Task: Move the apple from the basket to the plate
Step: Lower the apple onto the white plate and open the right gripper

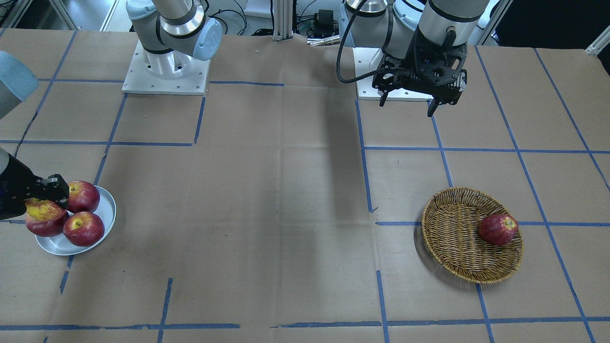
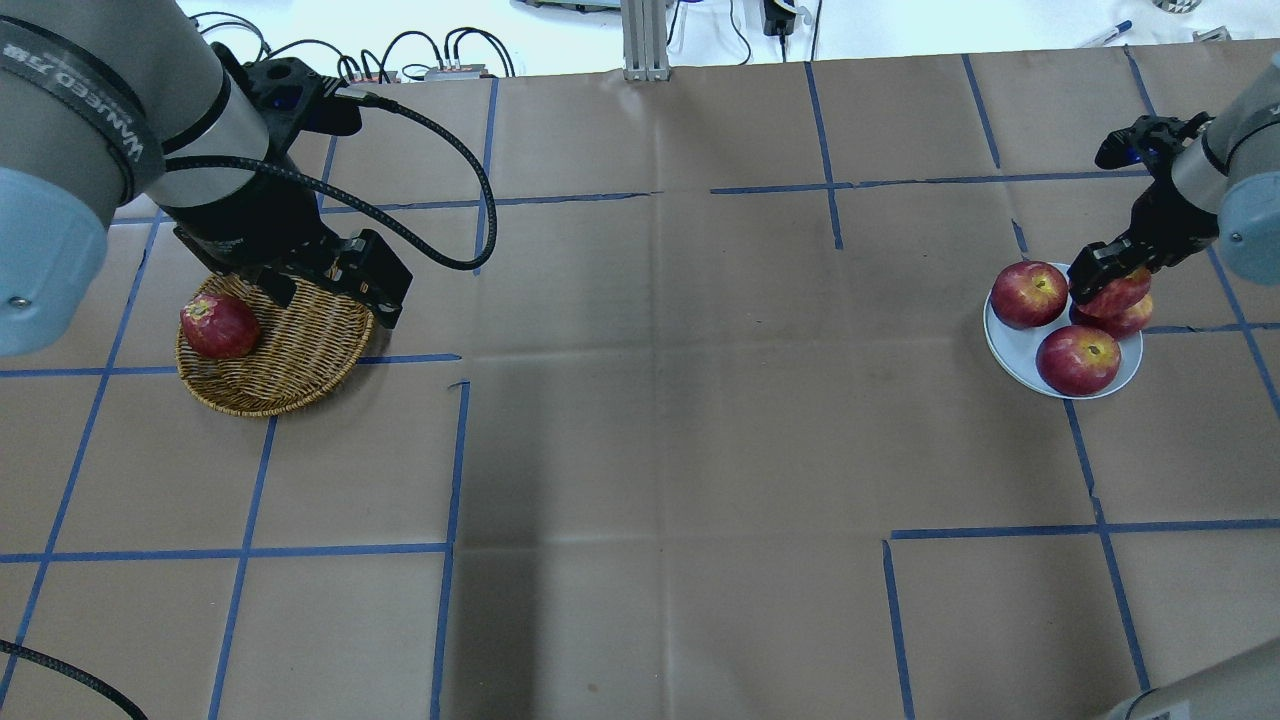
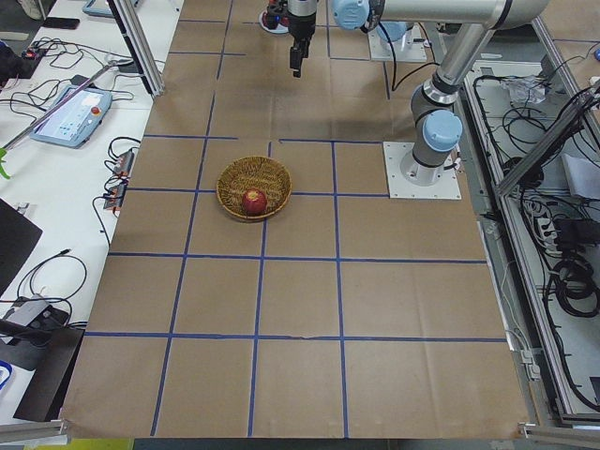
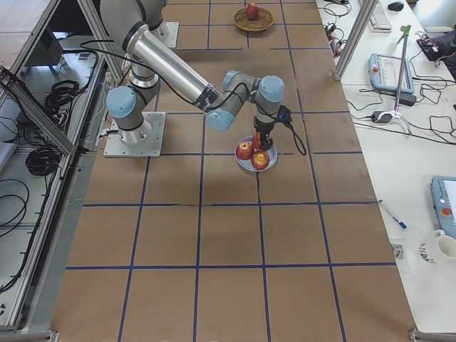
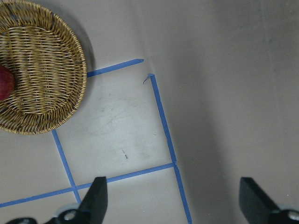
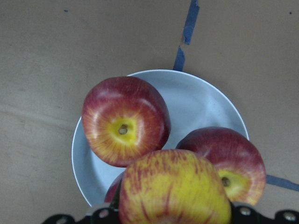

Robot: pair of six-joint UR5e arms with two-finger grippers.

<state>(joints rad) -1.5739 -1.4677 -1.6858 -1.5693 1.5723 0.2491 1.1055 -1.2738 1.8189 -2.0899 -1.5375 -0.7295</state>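
The yellow-streaked apple [image 6: 173, 186] sits between the fingers of my right gripper [image 1: 45, 200], which is shut on it, over the pale plate [image 6: 205, 102]. The plate carries three dark red apples [image 6: 125, 120]; one lies right beneath the held apple [image 1: 44, 209]. I cannot tell whether they touch. The wicker basket [image 1: 469, 257] holds one dark red apple [image 1: 498, 229]. My left gripper [image 5: 175, 196] is open and empty, raised beside the basket [image 5: 42, 70].
Brown paper with blue tape lines covers the table [image 2: 650, 400]. Both arm bases [image 1: 164, 71] stand at the robot's side. The plate [image 2: 1010, 345] is at the robot's right end and the basket [image 2: 290, 370] at its left end.
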